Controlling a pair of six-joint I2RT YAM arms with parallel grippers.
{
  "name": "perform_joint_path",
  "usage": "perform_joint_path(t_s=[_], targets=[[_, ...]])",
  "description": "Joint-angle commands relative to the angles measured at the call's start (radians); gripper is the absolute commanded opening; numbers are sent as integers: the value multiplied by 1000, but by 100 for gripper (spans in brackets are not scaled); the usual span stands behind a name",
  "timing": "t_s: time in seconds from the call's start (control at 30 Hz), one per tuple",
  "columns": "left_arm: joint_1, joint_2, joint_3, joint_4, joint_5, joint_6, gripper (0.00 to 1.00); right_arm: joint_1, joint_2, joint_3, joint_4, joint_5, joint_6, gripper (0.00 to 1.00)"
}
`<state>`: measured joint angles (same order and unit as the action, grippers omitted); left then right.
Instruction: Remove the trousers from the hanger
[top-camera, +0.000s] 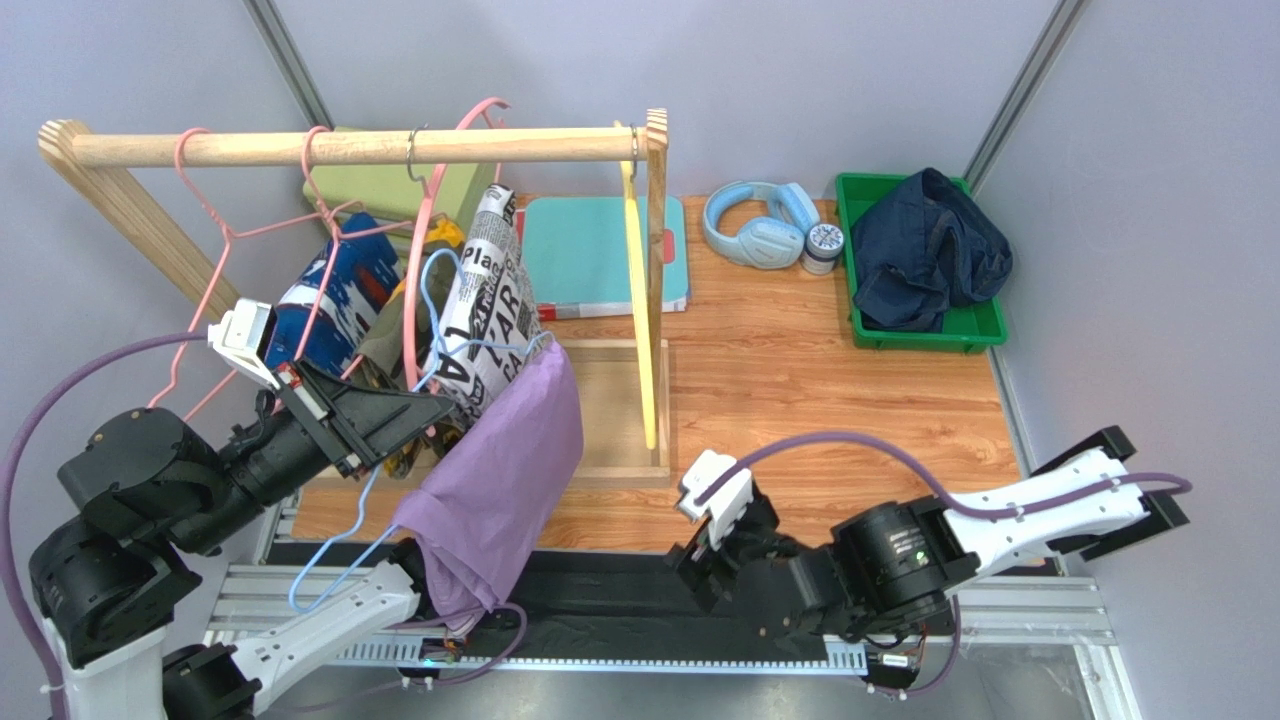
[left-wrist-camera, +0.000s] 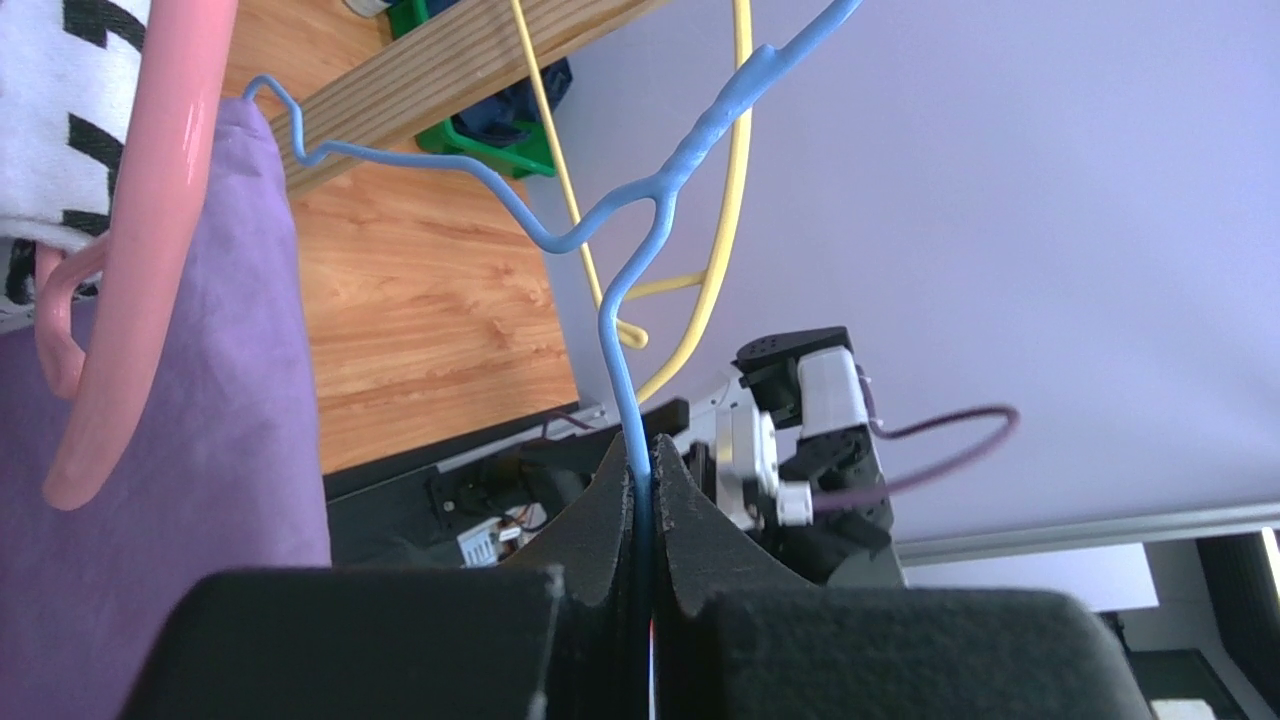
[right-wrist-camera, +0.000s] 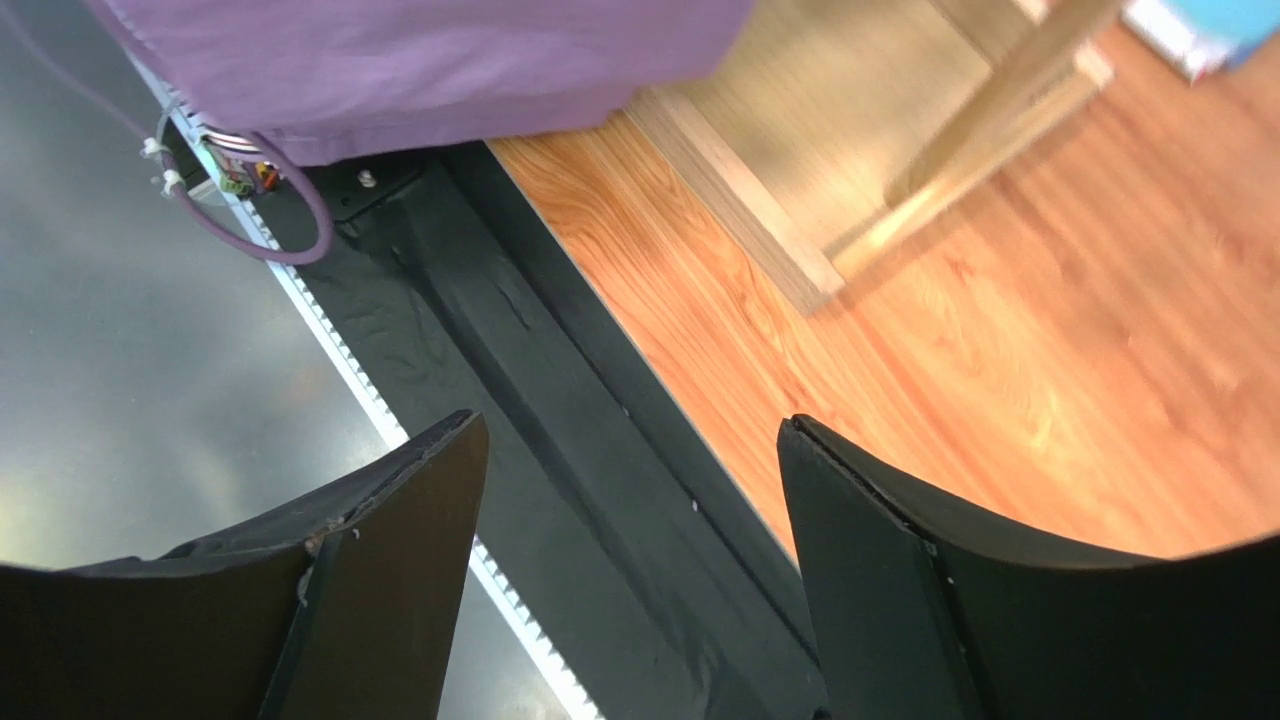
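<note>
Wood surface (top-camera: 842, 405): open room on right half, black strip along near edge.
Wooden rack (top-camera: 361, 147): on left, crowded with hangers and clothes.
Purple trousers (top-camera: 504, 458): hang at rack's near side, bottom spills past surface edge. How they sit on hanger is hard to see.
Green bin (top-camera: 924, 339): far right, dark blue cloth inside.
Black-and-white cloth (top-camera: 489, 308): letters "Plac" and "LA", rest lost in folds.
Blue hanger (left-wrist-camera: 621, 368): thin wire, left pincer (left-wrist-camera: 643, 473) pressed together on it.
Right pincer (right-wrist-camera: 631, 425): spread wide, holding nothing, over near edge.

Grey walls (top-camera: 842, 75) (plain), wooden table (top-camera: 819, 375)
</note>
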<state>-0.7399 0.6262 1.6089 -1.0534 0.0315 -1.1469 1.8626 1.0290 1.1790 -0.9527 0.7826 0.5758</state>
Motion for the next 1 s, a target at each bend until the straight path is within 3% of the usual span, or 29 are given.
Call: perform_joint_path(t_s=[0.0,0.17,0.4,0.67,0.97], targets=[[-3,23,17,147,-71,-11,0,112,64,-16,307,193,-182,77],[-3,26,6,101,-154,-19,0,127,218,57,570,156,-398,80],[-3,-10,-32,78,-214,-85,0,87,552,390,578,228,-464,83],[-3,-22,-17,35,-260,-128,0,20,599,476,624,135,-430,84],[-4,-29,-18,32,-272,-186,0,-16,678,551,683,125,-540,86]])
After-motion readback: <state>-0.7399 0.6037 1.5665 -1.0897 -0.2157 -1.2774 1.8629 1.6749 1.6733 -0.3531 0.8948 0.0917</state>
